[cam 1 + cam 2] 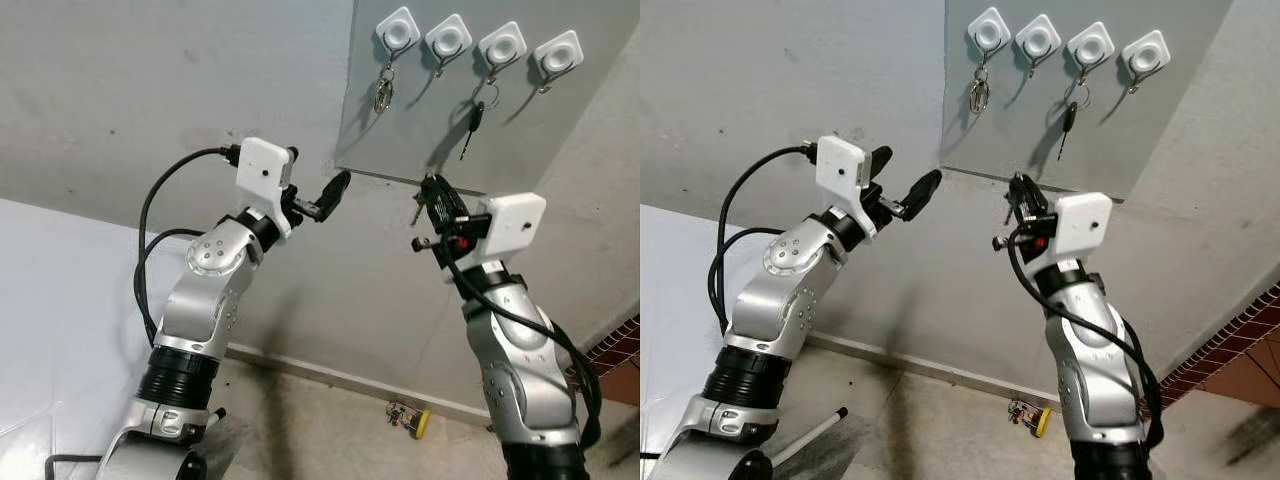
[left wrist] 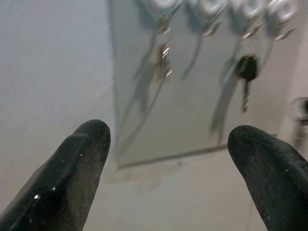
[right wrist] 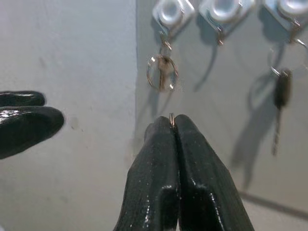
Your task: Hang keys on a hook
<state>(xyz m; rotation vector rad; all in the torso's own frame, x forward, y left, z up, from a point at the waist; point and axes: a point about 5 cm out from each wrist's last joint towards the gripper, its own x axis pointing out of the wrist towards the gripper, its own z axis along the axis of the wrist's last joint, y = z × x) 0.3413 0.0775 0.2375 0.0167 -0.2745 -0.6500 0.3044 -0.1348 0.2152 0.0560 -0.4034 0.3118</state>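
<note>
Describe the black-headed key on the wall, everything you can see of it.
The black-headed key has a dark plastic-looking head and a thin metal blade pointing down. It hangs upright from a thin wire ring looped over the third hook from the left of four white square wall hooks, resting against the grey panel and casting a shadow. Neither gripper touches it.

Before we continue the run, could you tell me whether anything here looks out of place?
A small colourful object lies on the floor by the baseboard, away from the hooks; too small to identify.
</note>
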